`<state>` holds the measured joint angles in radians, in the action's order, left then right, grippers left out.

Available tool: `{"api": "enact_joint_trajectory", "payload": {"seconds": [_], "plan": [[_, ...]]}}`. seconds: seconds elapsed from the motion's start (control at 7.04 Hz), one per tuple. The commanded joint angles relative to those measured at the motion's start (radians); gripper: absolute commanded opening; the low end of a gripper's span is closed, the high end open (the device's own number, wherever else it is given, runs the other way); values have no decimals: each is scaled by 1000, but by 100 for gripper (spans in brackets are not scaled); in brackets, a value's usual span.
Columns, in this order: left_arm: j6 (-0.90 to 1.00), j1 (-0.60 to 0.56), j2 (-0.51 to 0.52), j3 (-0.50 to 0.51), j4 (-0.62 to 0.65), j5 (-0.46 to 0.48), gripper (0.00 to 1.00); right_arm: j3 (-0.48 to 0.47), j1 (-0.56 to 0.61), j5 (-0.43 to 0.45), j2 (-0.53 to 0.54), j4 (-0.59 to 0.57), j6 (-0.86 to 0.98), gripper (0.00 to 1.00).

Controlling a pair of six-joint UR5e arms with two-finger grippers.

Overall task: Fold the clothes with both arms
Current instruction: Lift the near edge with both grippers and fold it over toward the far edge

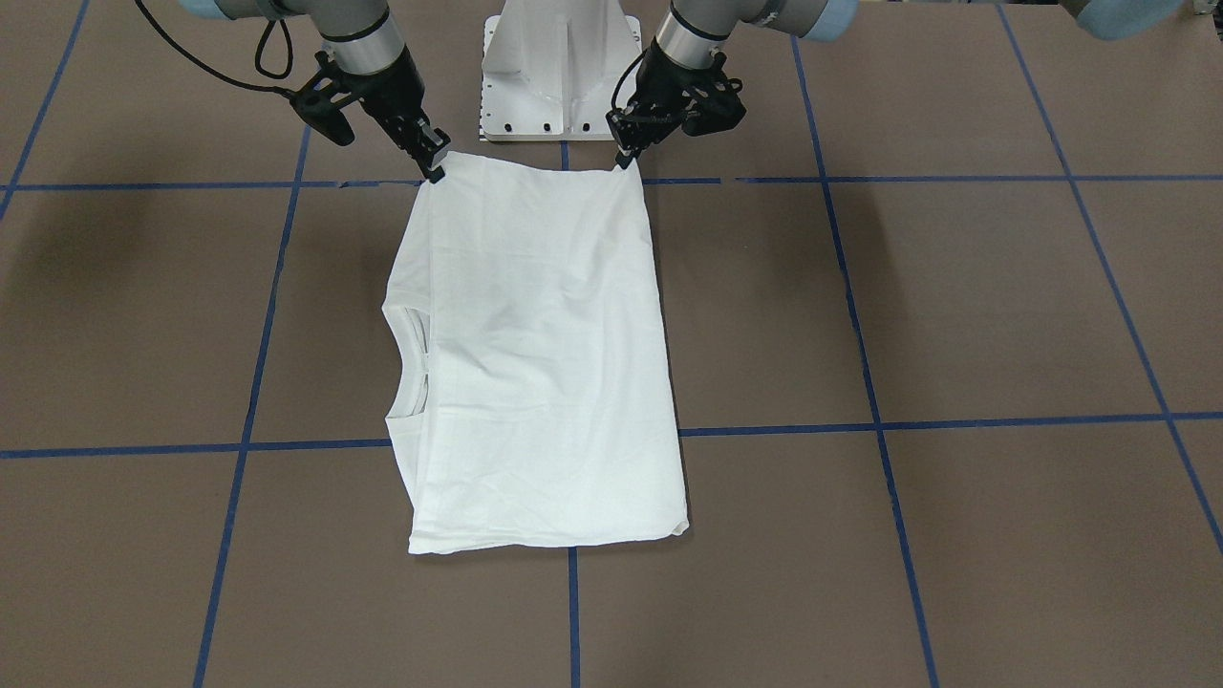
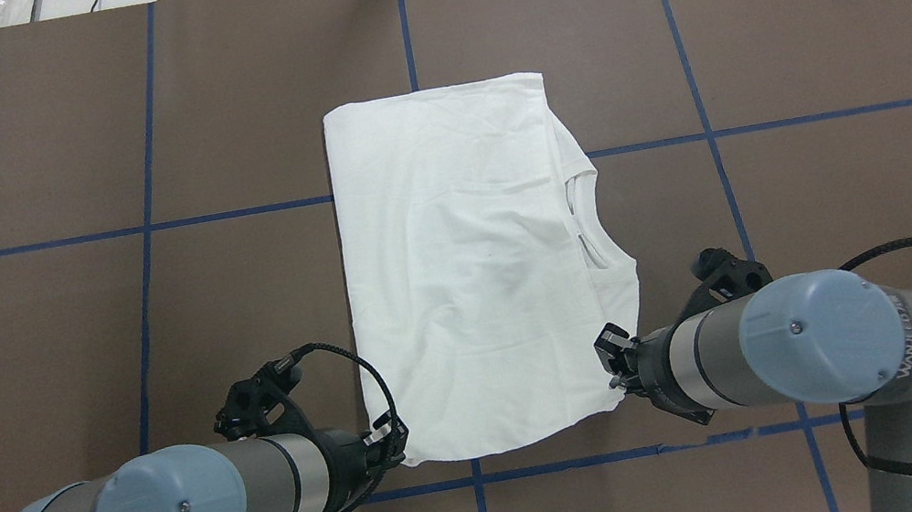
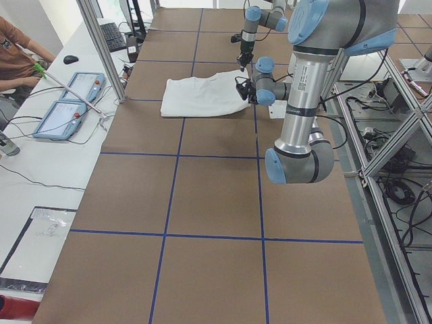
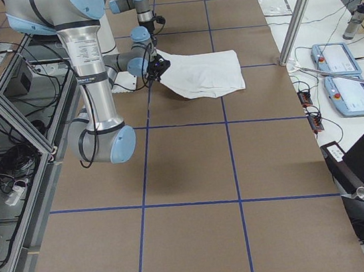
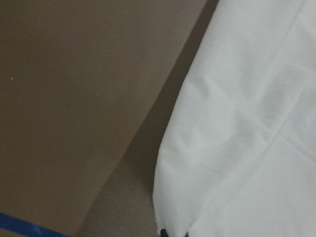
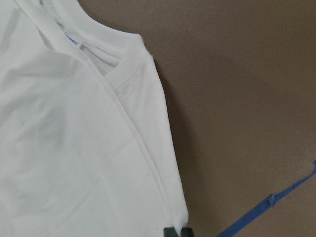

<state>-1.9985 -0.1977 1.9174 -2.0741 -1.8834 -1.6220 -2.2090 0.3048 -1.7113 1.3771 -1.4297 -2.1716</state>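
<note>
The clothes are one white shirt (image 1: pixel 545 354) folded into a long rectangle on the brown table, plain side up. Its ribbed collar (image 2: pixel 591 233) faces the robot's right, and a small neck tag (image 6: pixel 74 40) shows. My left gripper (image 2: pixel 396 451) is shut on the shirt's near left corner. The right gripper (image 2: pixel 615 373) is shut on the near right corner. In the front-facing view the left gripper (image 1: pixel 626 161) and right gripper (image 1: pixel 435 172) pinch that same edge. From the exterior right view the held edge of the shirt (image 4: pixel 204 73) is raised slightly, with a shadow under it.
The white pedestal base (image 1: pixel 559 76) stands just behind the held edge. Blue tape lines (image 2: pixel 482 493) grid the table. Beyond the far edge a side bench carries two pendants (image 3: pixel 67 101), and a person (image 3: pixel 17 54) sits there. Metal frame posts (image 3: pixel 101 47) stand along that edge.
</note>
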Motion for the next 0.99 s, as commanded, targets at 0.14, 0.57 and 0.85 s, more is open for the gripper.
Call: {"api": "enact_joint_trajectory", "payload": {"seconds": [0.14, 0.57, 0.85], "plan": [[126, -143, 26, -91, 59, -80, 0, -74, 164, -72, -7, -44, 39, 0], [353, -386, 190, 201, -3, -183, 0, 270, 408, -200, -275, -41, 270, 0], [372, -445, 285, 512, -272, -182, 0, 478, 483, -270, -378, -19, 360, 0]]}}
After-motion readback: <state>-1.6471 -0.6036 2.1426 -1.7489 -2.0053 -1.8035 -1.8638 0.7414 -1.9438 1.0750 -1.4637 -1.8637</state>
